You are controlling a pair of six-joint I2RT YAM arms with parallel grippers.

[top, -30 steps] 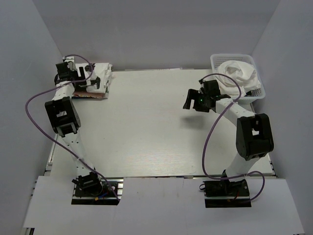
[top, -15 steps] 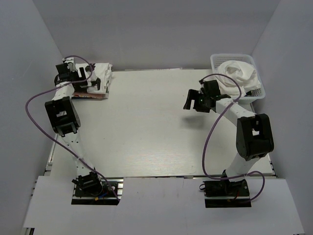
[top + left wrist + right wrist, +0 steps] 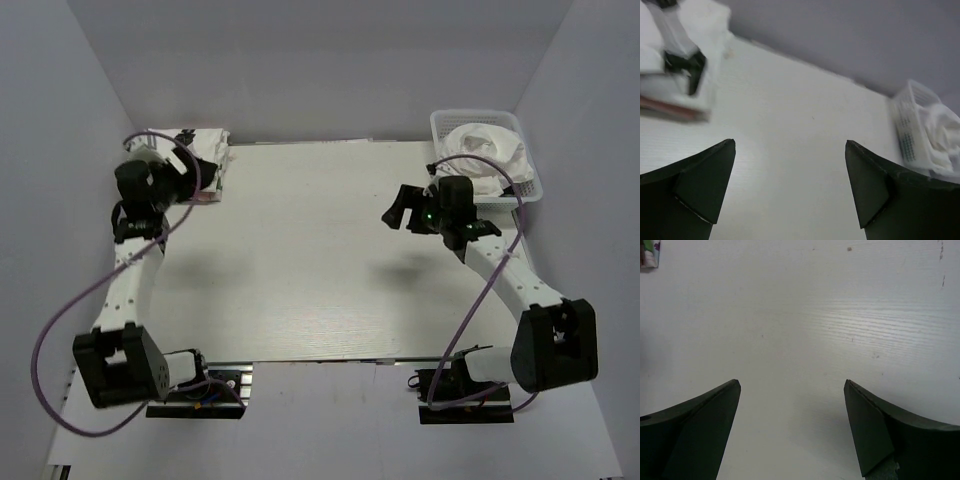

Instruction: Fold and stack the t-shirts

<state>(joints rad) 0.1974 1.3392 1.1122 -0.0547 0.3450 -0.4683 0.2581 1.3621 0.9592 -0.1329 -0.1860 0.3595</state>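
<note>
At the far left corner of the counter (image 3: 300, 260) sits a stack of folded shirts (image 3: 213, 150), and our left hand (image 3: 789, 150) hovers just beside it, spread wide and holding nothing. Over the middle of the counter our right hand (image 3: 791, 384) hangs above the surface, equally wide open and empty. At the far right a crumpled white shirt (image 3: 490, 150) lies heaped in the basket (image 3: 906, 132). We judge that we are between shirts, with the next one waiting to be fetched. That calls for the right hand to turn to the basket, pinch a fold of that shirt and draw it onto the counter for spreading.
</note>
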